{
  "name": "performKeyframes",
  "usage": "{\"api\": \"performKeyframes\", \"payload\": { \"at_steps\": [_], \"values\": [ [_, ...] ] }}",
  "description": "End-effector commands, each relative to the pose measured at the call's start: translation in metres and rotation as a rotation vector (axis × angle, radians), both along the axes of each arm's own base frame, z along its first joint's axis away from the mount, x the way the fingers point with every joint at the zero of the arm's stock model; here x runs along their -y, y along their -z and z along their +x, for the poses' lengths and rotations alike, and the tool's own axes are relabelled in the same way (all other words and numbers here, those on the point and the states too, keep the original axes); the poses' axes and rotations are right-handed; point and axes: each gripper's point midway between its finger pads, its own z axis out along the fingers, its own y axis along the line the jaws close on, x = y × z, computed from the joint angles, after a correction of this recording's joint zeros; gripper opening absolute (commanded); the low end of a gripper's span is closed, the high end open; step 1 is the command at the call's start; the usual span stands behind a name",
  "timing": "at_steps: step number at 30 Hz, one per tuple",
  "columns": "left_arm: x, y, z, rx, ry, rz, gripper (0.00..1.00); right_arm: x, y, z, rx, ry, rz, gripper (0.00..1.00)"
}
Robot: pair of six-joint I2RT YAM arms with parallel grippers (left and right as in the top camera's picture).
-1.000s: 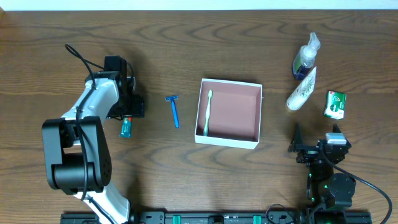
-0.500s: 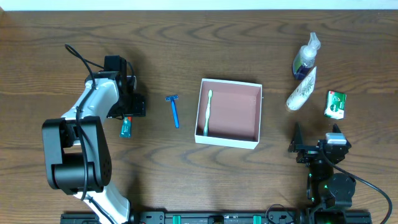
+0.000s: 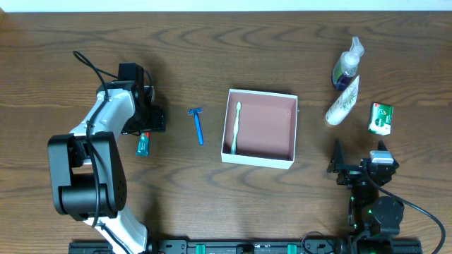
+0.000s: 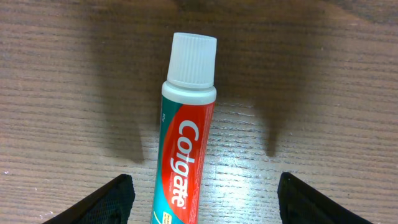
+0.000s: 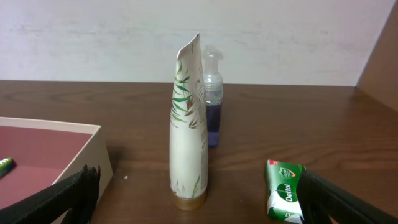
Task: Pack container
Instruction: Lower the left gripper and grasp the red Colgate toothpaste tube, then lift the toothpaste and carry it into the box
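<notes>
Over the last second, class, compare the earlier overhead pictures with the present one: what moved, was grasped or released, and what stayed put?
Nothing has visibly changed. The left tool stays open astride the toothpaste, the right tool stays open facing the white tube, the toothbrush still lies in the container, and the razor, bottle and soap box keep their places.
</notes>
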Motion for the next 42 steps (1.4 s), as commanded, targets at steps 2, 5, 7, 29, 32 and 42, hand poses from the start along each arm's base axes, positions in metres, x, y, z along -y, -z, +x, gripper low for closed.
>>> {"api": "performKeyframes", "payload": {
  "at_steps": [2,5,7,29,32,42],
  "values": [
    [0.001,0.005,-0.005,-0.023,-0.027,-0.018,0.75,-0.003,0.001,0.0,-0.001,-0.015,-0.015,0.99],
    [0.001,0.006,-0.006,-0.026,-0.026,-0.017,0.75,-0.003,0.001,0.0,-0.001,-0.015,-0.015,0.99],
    [0.001,0.007,-0.006,-0.027,-0.026,-0.017,0.75,-0.003,0.001,0.0,-0.001,-0.015,-0.015,0.99],
    [0.001,0.02,-0.015,-0.032,-0.031,-0.018,0.66,-0.003,0.001,0.0,-0.001,-0.015,-0.014,0.99],
    [0.001,0.02,-0.014,-0.026,-0.032,-0.018,0.55,-0.003,0.001,0.0,-0.001,-0.015,-0.015,0.99],
    [0.001,0.018,-0.01,-0.016,-0.054,-0.019,0.14,-0.003,0.001,0.0,-0.001,-0.015,-0.015,0.99]
  ]
}}
